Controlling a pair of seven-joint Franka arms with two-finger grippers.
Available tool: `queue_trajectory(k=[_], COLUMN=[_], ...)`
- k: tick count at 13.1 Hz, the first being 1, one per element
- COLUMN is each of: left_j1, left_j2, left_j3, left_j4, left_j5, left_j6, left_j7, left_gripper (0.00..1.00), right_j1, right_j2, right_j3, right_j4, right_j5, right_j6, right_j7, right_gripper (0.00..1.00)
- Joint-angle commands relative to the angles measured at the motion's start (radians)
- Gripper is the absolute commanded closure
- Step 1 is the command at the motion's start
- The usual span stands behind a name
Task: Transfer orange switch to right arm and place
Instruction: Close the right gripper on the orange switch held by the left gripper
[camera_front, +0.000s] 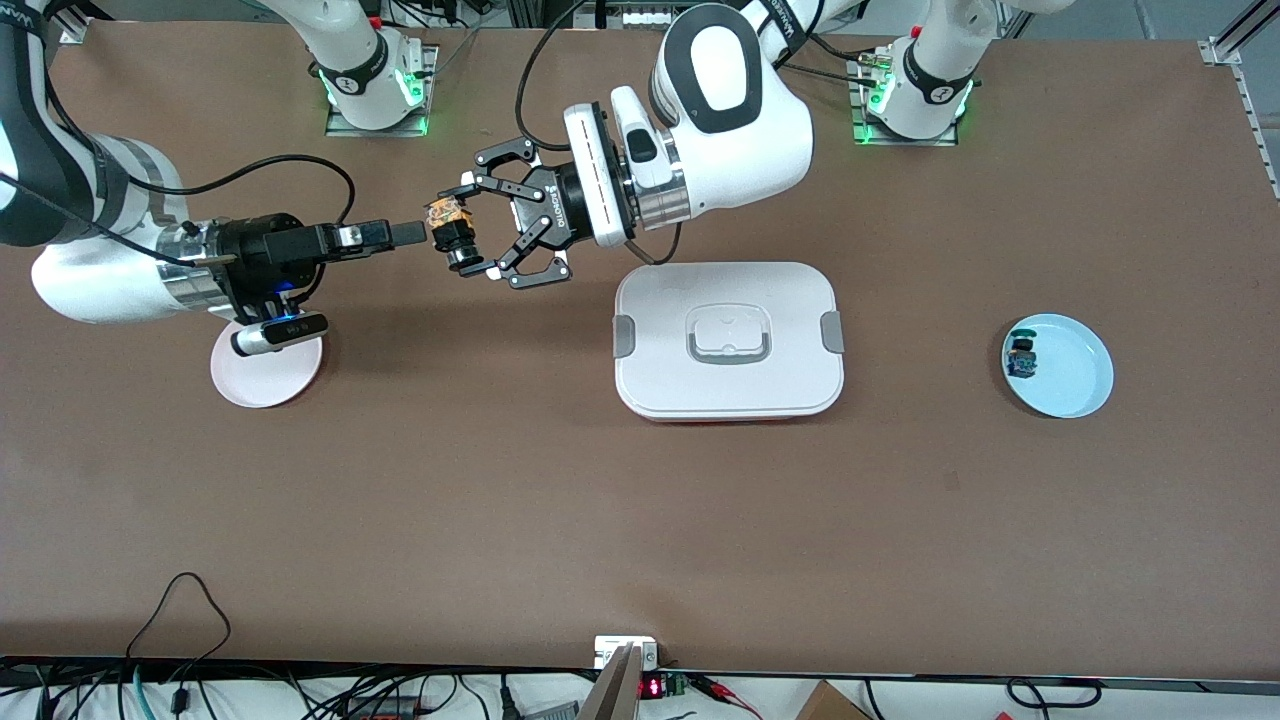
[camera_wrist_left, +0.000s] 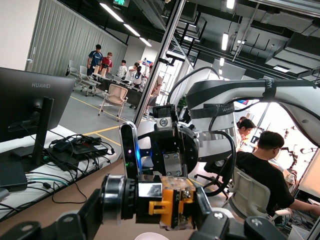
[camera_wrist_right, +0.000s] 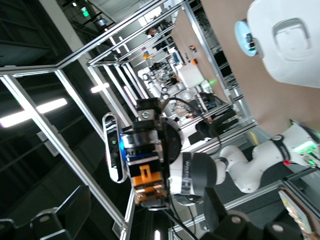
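Note:
The orange switch (camera_front: 450, 225) has a black barrel and an orange block end. My left gripper (camera_front: 462, 232) is shut on it and holds it in the air over bare table, between the white container and the right arm's end. The left wrist view shows the switch (camera_wrist_left: 172, 200) clamped between the left gripper's two black fingers. My right gripper (camera_front: 412, 234) points at the switch's orange end, its tips just short of it. In the right wrist view the switch (camera_wrist_right: 147, 187) shows ahead between my right gripper's (camera_wrist_right: 137, 225) spread fingers, so that gripper is open and empty.
A white lidded container (camera_front: 728, 340) sits mid-table. A pink plate (camera_front: 265, 375) lies under the right wrist. A light blue plate (camera_front: 1075, 370) toward the left arm's end holds a small black switch with green and blue parts (camera_front: 1022, 357).

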Motion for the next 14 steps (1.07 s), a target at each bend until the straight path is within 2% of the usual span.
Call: queue_trajectory(k=[1, 11, 13, 14], left_j1=[-0.012, -0.013, -0.013, -0.013], left_j2=[-0.014, -0.014, -0.013, -0.013], left_j3=[0.011, 0.013, 0.013, 0.013], left_j4=[-0.005, -0.005, -0.005, -0.005], left_j5=[-0.026, -0.024, -0.024, -0.024], left_j6=[0.01, 0.012, 0.012, 0.012], left_j7=[0.002, 0.0, 0.002, 0.0], left_gripper=[0.99, 0.99, 0.99, 0.99], right_j1=[0.023, 0.07, 0.073, 0.075], right_j2=[0.025, 0.033, 0.033, 0.031], right_j3=[0.0, 0.0, 0.0, 0.001], right_j4=[0.015, 0.023, 0.023, 0.023], right_j5=[0.05, 0.062, 0.062, 0.063], right_j6=[0.018, 0.02, 0.02, 0.017], right_j7=[0.0, -0.055, -0.053, -0.053], right_gripper=[0.0, 0.0, 0.07, 0.17])
